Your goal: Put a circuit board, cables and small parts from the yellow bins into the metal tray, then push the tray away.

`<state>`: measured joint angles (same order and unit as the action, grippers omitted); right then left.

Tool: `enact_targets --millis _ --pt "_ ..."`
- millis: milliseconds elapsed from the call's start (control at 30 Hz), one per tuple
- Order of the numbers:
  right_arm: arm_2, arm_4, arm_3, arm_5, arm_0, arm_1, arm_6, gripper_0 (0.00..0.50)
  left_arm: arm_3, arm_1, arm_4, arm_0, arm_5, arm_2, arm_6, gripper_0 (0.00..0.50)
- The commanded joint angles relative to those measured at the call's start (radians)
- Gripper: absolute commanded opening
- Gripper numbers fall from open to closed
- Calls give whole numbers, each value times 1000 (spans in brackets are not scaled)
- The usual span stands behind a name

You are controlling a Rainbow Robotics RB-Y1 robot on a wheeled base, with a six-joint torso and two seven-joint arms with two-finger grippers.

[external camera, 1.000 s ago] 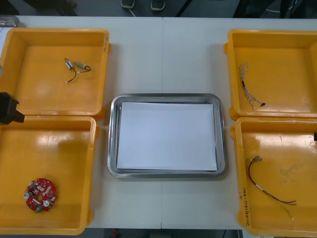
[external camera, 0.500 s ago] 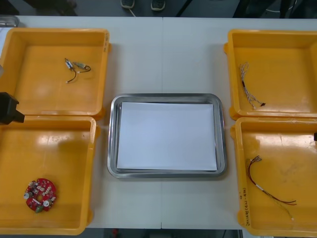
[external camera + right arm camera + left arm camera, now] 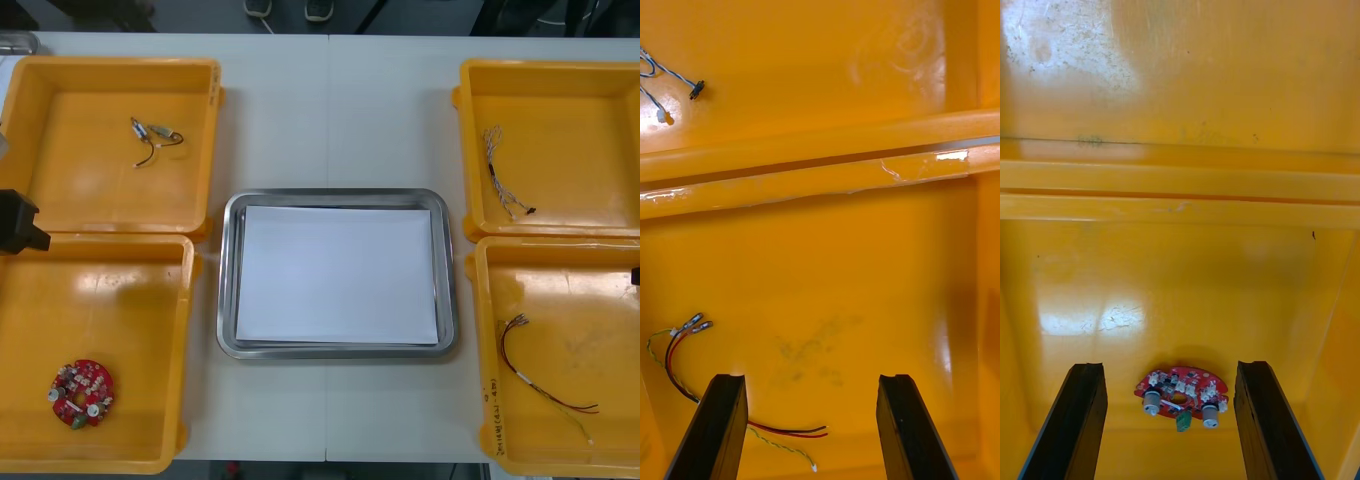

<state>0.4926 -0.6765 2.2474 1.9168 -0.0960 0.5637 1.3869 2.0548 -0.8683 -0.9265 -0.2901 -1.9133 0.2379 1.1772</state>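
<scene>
A round red circuit board (image 3: 80,393) lies in the near left yellow bin (image 3: 120,320). In the left wrist view the circuit board (image 3: 1182,394) sits on the bin floor between the fingers of my open left gripper (image 3: 1169,366), which hangs above it. My right gripper (image 3: 811,379) is open over the near right bin (image 3: 590,320); the red and yellow cable (image 3: 674,360) runs under one finger. The same red and yellow cable (image 3: 540,375) shows from the front. The metal tray (image 3: 338,197), white inside, sits at the centre.
Small metal parts (image 3: 155,135) lie in the far left bin (image 3: 110,190). A twisted blue and white cable (image 3: 503,180) lies in the far right bin (image 3: 580,130); its end (image 3: 659,75) shows beyond the bin walls (image 3: 820,176). Bare table surrounds the tray.
The black part of the left arm at the front view's left edge has slipped slightly toward the near side. Nothing else has moved.
</scene>
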Motion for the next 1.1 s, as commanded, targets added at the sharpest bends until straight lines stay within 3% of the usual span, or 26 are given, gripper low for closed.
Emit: enact_targets --millis 33,267,600,933,1100 --pt "-6 -9 35 3 32 -11 -2 500 42 -9 -11 17 -7 20 75 500" --pt "-17 -21 69 3 61 -11 9 500 91 -9 -18 59 -7 40 75 500" --pt "-45 -54 236 3 196 -11 17 500 156 -9 -37 169 -4 57 75 500" --pt "-143 -78 282 -19 332 -11 38 500 214 -11 -57 347 157 90 93 500" --pt "-197 -69 282 -48 345 -11 64 500 222 -21 -58 439 254 95 114 500"
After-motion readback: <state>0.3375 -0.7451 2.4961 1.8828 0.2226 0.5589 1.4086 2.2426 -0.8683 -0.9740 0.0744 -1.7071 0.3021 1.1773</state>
